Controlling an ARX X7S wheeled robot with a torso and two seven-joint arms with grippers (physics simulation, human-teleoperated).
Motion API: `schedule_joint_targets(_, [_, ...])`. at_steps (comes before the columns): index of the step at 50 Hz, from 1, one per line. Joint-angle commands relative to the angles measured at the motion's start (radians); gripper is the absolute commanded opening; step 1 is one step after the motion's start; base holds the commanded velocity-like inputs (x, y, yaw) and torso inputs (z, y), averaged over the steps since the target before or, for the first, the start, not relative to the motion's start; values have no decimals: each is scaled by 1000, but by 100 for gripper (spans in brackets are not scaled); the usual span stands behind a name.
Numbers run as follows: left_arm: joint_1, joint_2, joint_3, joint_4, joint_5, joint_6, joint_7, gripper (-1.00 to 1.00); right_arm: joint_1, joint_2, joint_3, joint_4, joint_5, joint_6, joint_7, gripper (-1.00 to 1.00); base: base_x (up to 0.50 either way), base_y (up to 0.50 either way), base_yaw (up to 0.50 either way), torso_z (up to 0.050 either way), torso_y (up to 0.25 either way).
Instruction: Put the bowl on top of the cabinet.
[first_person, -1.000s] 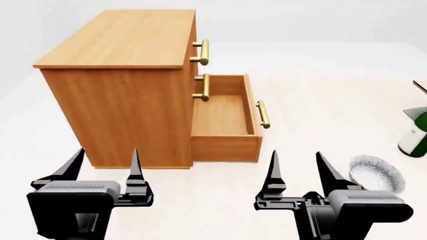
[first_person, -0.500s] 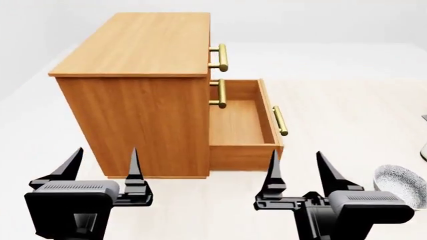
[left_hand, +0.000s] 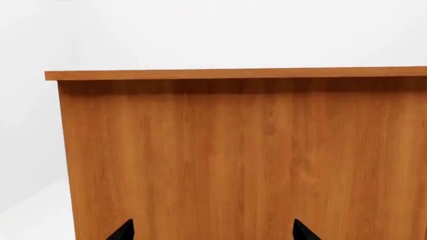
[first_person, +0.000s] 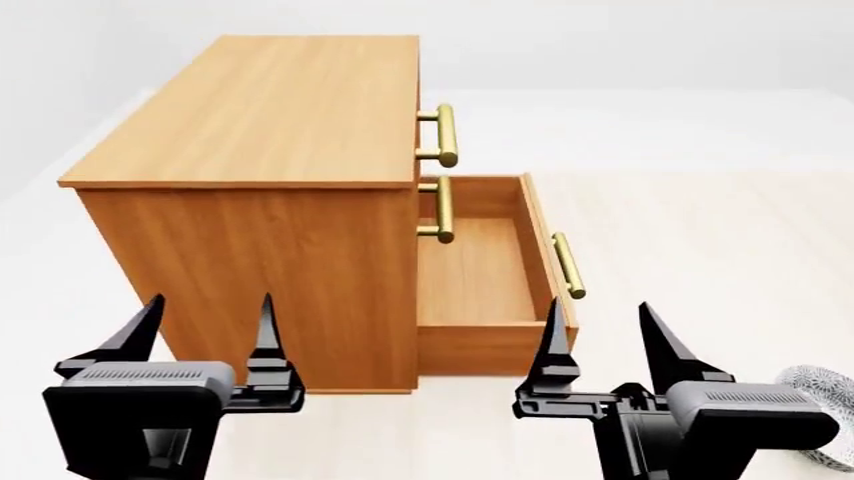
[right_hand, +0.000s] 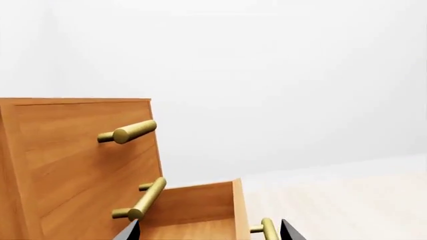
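Bowl: the patterned ceramic bowl (first_person: 825, 398) is seen only in part, at about 4 o'clock of the head view, cut by the frame edge, on the pale floor (first_person: 694, 230) just beside the right arm's housing; it is not held.
Cabinet: the orange-brown wooden cabinet (first_person: 254, 210) stands at about 11 o'clock, its flat top bare in the head view. The lowest drawer (first_person: 483, 268) is pulled out toward 3 o'clock, and its brass bar handle (first_person: 569, 265) projects further.
Left gripper: the left gripper (first_person: 200, 325) is held at 7 o'clock with its fingers spread and nothing between them; its wrist view is filled by the cabinet's side panel.
Right gripper: the right gripper (first_person: 603, 330) is held at 5 o'clock with its fingers spread and empty, pointed at the open drawer.
Stage: judged as the approach; the bowl has not yet been grasped.
Risk, reach: with the bowl nearly out of view, a grasp could be misjudged and the bowl knocked away or tipped.
Risk, drawer: the open drawer and its handle could be struck by the right arm on the way up.
Risk, placing: a pinch on the thin rim could slip, and the bowl could be dropped near the top's edge.
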Motion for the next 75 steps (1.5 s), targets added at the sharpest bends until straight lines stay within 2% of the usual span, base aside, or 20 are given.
schedule_joint_targets(1, [-1, -6, -5, 9, -9, 0, -7, 100, -1, 6, -11, 3, 2, -9, 5, 100, 0, 0, 0, 0, 0])
schedule_joint_targets(14, [-3, -7, -4, -8, -10, 23, -6, 100, 0, 12, -21, 5, 1, -27, 8, 100, 7, 0, 0, 0, 0])
schedule_joint_targets(19, [-4, -8, -13, 2, -14, 30, -11, 100, 10, 13, -18, 14, 5, -1, 25, 100, 472, 0, 0, 0, 0])
schedule_joint_targets(38, [8, -45, -74, 145, -41, 57, -30, 100, 19, 30, -24, 5, 4, 29, 44, 100, 0, 0, 0, 0, 0])
schedule_joint_targets(48, [7, -60, -102, 170, -66, 47, -42, 100, 97, 83, 4, -37, -1, 215, 111, 100, 0, 0, 0, 0, 0])
schedule_joint_targets(57, [3, -76, -118, 186, -83, 28, -56, 100, 195, 130, 92, -97, 107, 407, 158, 100, 0, 0, 0, 0, 0])
schedule_joint_targets(75, [1, -91, -130, 202, -111, 24, -75, 100, 369, 207, 225, -68, 211, 616, 222, 100, 0, 0, 0, 0, 0])
